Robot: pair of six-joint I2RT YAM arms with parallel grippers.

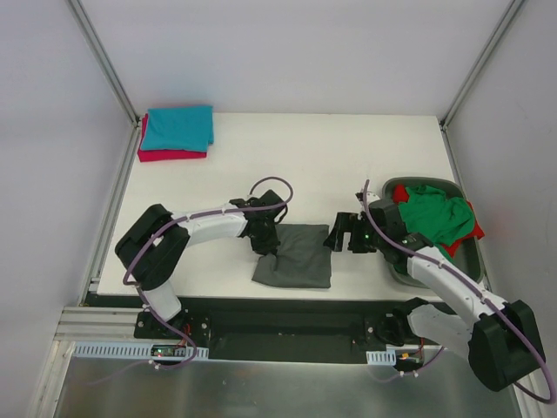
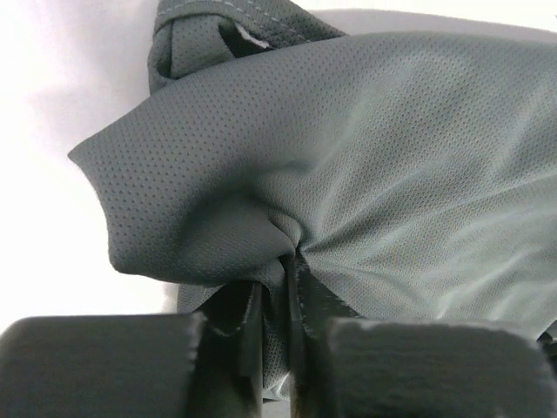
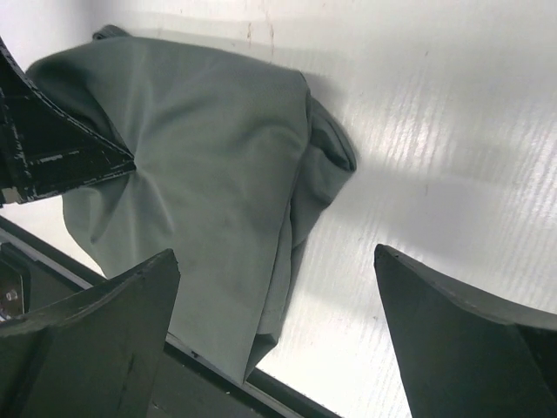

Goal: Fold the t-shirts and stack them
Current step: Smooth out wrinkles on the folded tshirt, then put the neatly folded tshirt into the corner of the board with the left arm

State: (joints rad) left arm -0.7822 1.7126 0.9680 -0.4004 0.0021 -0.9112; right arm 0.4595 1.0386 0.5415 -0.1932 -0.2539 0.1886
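A grey t-shirt [image 1: 296, 254] lies folded at the table's near edge, between the two arms. My left gripper [image 1: 265, 246] is shut on its left edge; the left wrist view shows the grey cloth [image 2: 348, 165] bunched and pinched between the fingers [image 2: 305, 296]. My right gripper [image 1: 341, 233] is open and empty, just right of the shirt, above the table. The right wrist view shows the shirt [image 3: 200, 174] ahead of its spread fingers [image 3: 104, 322]. A stack of folded shirts, teal [image 1: 178, 127] on red [image 1: 170, 155], lies at the far left corner.
A dark bin [image 1: 466, 261] at the right edge holds a crumpled green shirt [image 1: 435, 213] and a red one [image 1: 400, 193]. The table's near edge with its black rail [image 1: 287, 305] runs just below the grey shirt.
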